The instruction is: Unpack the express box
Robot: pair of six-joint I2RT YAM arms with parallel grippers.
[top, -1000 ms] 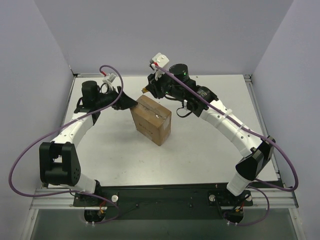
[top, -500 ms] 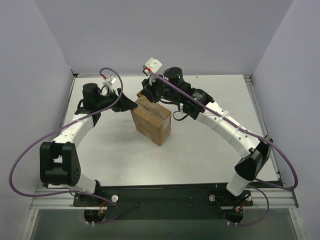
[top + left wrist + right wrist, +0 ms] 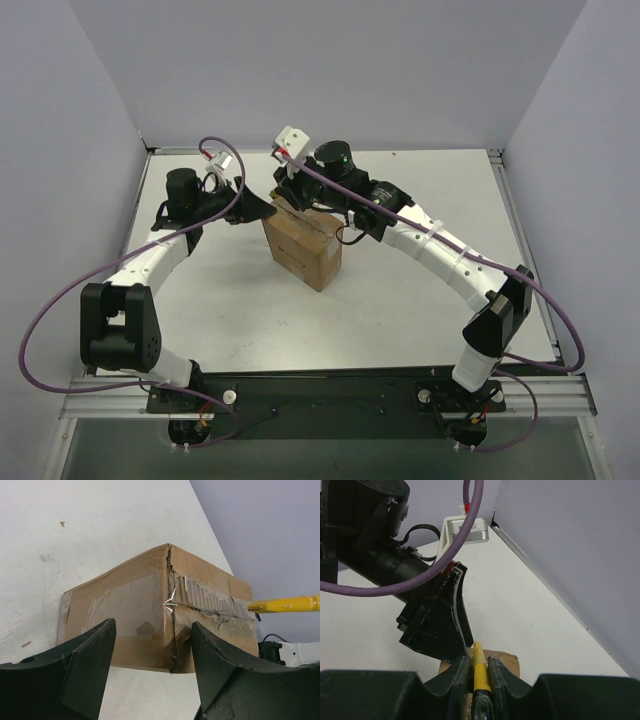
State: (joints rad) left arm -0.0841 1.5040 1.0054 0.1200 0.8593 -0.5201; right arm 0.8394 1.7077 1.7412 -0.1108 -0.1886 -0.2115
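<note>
The express box (image 3: 303, 248) stands near the middle of the desk (image 3: 400, 300), turned so that one corner faces the arms' bases. Its top flaps are closed and run with clear packing tape (image 3: 115, 597). Both arms reach in over its far side.

The right end effector (image 3: 479, 666) is pinching a yellow utility knife (image 3: 285, 603) between its fingers, with the handle lying along the line of the fingers and pointing forward and down at the carton. Held this way, the tool works as a straight extension of the wrist, so a pull of the arm would drag the blade along the tape. In the left wrist view the knife's tip meets the ragged seam (image 3: 210, 605) at the box's top edge. There the tape is split and the corrugated edge shows, so the cut looks partly made rather than finished.

The left end effector (image 3: 258, 207) sits at the box's far left corner with its fingers (image 3: 85, 665) spread wide, one on each side of that corner. They hold nothing. Whether they actually touch the cardboard cannot be told from these views. The posture reads as a brace: a light carton would slide or twist under a blade, and a stop at the corner beside the knife gives the cut something to push against.

The flaps are not yet lifted, so no contents can be seen.
</note>
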